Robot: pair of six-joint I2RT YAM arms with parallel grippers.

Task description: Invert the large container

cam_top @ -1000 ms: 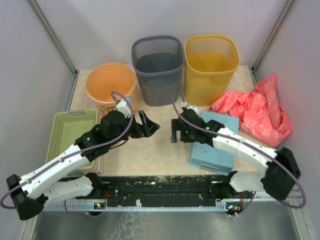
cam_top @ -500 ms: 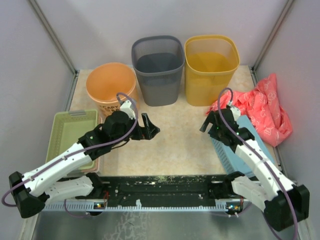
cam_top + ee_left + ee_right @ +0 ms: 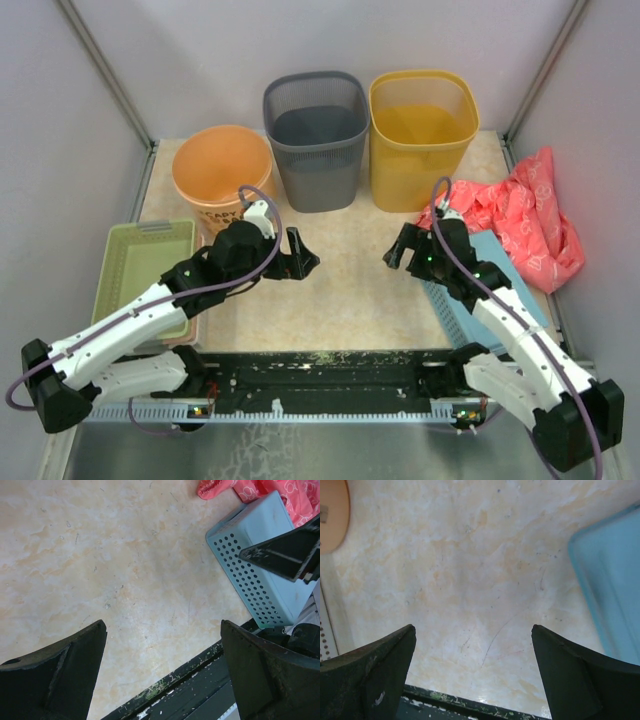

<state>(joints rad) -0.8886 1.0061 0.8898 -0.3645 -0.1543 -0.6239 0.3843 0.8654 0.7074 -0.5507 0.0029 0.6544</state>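
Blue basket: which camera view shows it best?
The left wrist view: the blue basket shows its perforated side and its smooth top there. In the top external view the right arm covers most of it. The right wrist view catches only one edge.

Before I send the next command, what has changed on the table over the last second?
The right gripper swung rightward from the centre, then eased back left a little; it is open and empty. The blue basket shifted right and turned, now lying partly under that arm. The left gripper, open, barely moved. The orange bucket, grey bin, yellow bin, green tray and red cloth stayed put.
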